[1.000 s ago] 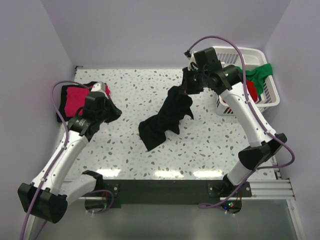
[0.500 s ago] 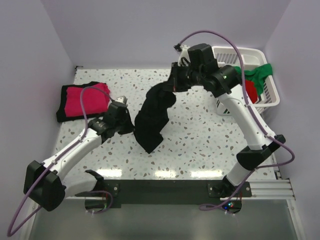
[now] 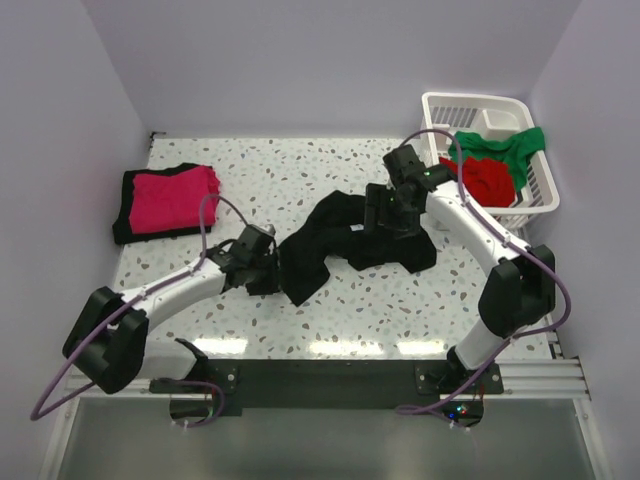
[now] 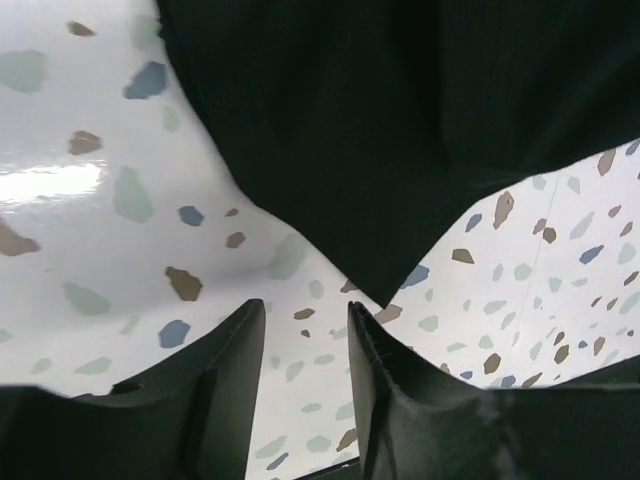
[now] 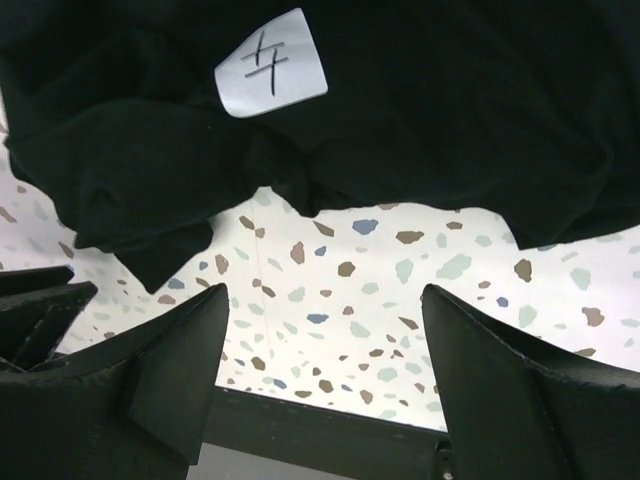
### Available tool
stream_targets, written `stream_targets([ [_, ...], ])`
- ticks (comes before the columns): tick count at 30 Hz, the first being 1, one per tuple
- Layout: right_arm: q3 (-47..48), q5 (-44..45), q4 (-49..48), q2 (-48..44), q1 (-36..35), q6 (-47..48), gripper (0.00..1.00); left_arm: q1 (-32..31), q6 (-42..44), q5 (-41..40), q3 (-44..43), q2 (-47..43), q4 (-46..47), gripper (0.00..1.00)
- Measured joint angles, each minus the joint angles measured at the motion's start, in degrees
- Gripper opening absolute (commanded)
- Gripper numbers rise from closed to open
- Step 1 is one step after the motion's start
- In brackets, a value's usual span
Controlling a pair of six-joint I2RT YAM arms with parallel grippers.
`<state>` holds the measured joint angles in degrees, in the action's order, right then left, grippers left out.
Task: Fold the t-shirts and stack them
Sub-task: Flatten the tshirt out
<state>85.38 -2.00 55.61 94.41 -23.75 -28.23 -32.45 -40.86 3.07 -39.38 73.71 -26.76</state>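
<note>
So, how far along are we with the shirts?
Done: a pink t-shirt lies folded on a folded black shirt at the table's far left. In hand: a crumpled black t-shirt sprawls mid-table; the left gripper and right gripper are open near it, holding nothing. Left: folding it, plus the red t-shirt and green t-shirt in the basket.

Five t-shirts are counted in all. Two of them are black: one crumpled black shirt (image 3: 340, 240) near the middle of the desk (image 3: 300, 170) and one folded black shirt (image 3: 123, 225) by the left edge. One pink shirt (image 3: 170, 198) is counted, laid on the folded one. One red shirt (image 3: 490, 180) and one green shirt (image 3: 515, 145) are counted in the single white basket (image 3: 450, 105) at the far right corner. One white label (image 5: 271, 62) is seen on the crumpled shirt. Two arms are counted, the left arm (image 3: 170, 290) and the right arm (image 3: 480, 230), with one hand each: left hand (image 4: 303, 318), right hand (image 5: 325, 300).
</note>
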Motion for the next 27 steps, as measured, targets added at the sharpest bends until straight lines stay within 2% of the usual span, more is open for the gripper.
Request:
stream_targets([
  [10,-2.4,-2.3,-2.9,-0.2,-0.2,-1.7,0.82,-7.6,-0.1,0.5,-4.3,11.1,0.9,0.67],
  [17,-5.9,-3.8,-4.7,-3.6,-0.2,-2.5,0.82,-7.9,-0.5,-2.4,-8.9,15.9,1.5,0.67],
  [19,-7.2,-4.2,-5.0,-4.5,-0.2,-2.9,0.82,-8.0,-0.5,-3.0,-10.0,17.1,1.8,0.61],
  [20,-7.8,-4.6,-5.2,-4.8,-0.2,-3.0,0.82,-8.1,-0.5,-3.5,-10.7,18.0,1.9,0.5],
  [23,-8.4,-5.2,-5.6,-4.9,-0.2,-3.2,0.82,-8.2,-0.3,-5.0,-12.9,20.6,2.1,0.26],
  [24,-8.6,-5.4,-5.8,-4.9,-0.2,-3.3,0.82,-8.2,-0.2,-5.6,-13.5,21.4,2.7,0.12],
  [26,-8.9,-5.8,-6.2,-4.9,-0.2,-3.3,0.82,-8.4,0.0,-6.6,-14.5,22.6,2.9,0.0],
  [27,-9.0,-6.4,-6.5,-4.9,-0.2,-3.3,0.81,-8.5,-0.1,-7.0,-14.8,22.8,3.0,0.0],
])
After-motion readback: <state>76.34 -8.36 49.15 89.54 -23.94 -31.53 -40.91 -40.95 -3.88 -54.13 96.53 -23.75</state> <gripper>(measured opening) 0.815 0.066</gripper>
